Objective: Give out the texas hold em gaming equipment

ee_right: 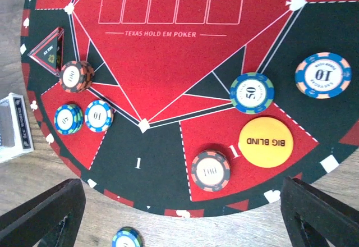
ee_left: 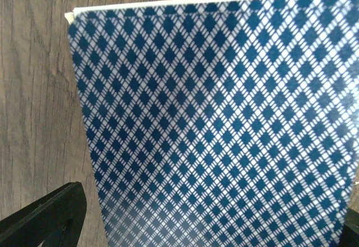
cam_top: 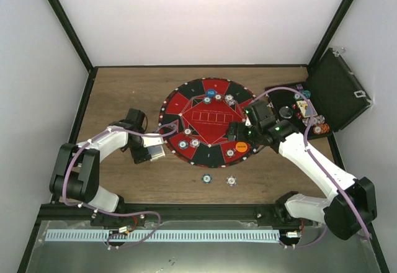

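— Where are the cards?

— Top view: the blue-diamond-backed deck of playing cards (cam_top: 157, 152) lies on the brown wooden table (cam_top: 124, 93), left of centre, just off the lower-left rim of the large round red-and-black mat (cam_top: 186, 102). My left gripper (cam_top: 147, 155) hangs over it. My right gripper (cam_top: 249, 127) hovers at the mat's right side, well apart.

— Left wrist?

— The deck fills the frame, its long axis running bottom to top and slightly tilted. My black fingers (ee_left: 50, 219) straddle it, spread wide; wood shows between the lower-left one and the cards.

— Right wrist?

— There my fingers (ee_right: 45, 213) are wide, gripping nothing. The round orange Big Blind disc (ee_right: 265, 142) is near the lower-right one, and the deck sits at the left edge. I judge the left arm should take it.
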